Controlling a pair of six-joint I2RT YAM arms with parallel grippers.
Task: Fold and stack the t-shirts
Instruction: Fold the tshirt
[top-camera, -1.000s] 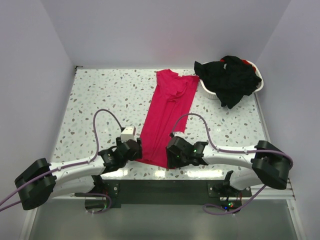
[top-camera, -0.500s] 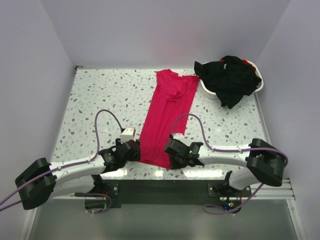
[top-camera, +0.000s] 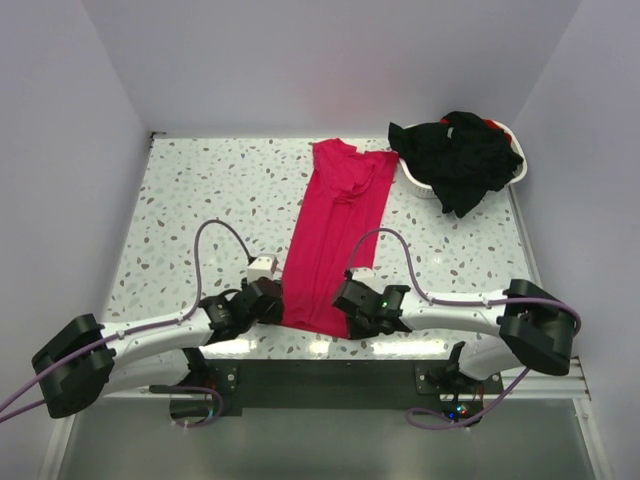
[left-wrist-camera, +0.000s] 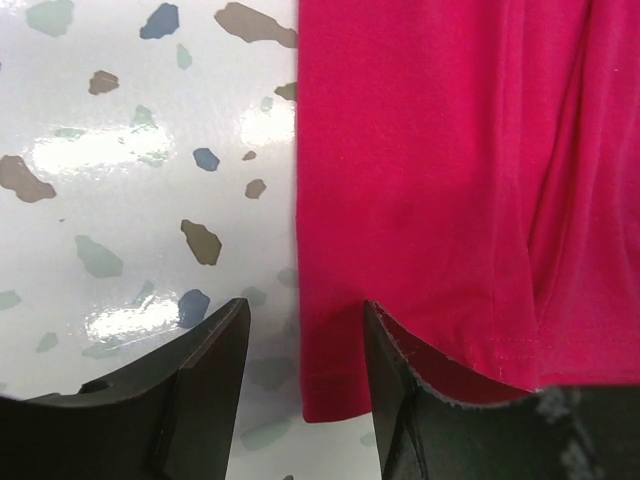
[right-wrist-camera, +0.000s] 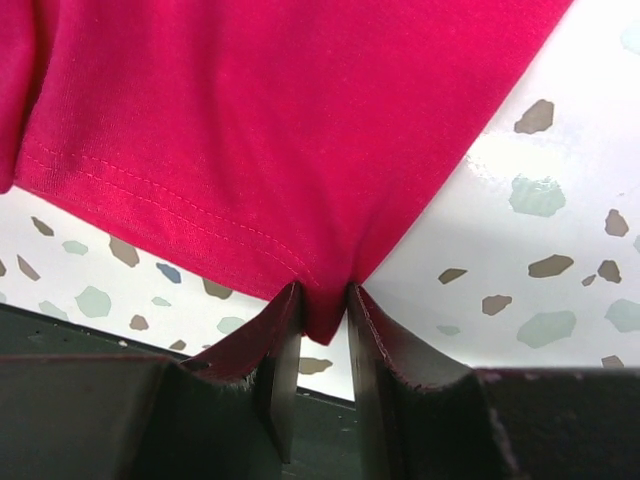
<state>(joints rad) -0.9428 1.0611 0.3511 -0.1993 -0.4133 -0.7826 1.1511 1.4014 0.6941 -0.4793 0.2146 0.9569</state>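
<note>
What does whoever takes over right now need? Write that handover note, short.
Left gripper: open, fingers straddling the near left hem corner of the red t-shirt, not yet clamped.
Right gripper: closing on its near right hem corner.
Red t-shirt lies as a long narrow strip on the table, collar far. Black t-shirts are heaped in the white basket, far right.
Done: apparently the lengthwise folds.
Left: close both grippers, fold hem toward collar, then fold and stack the black ones.
</note>
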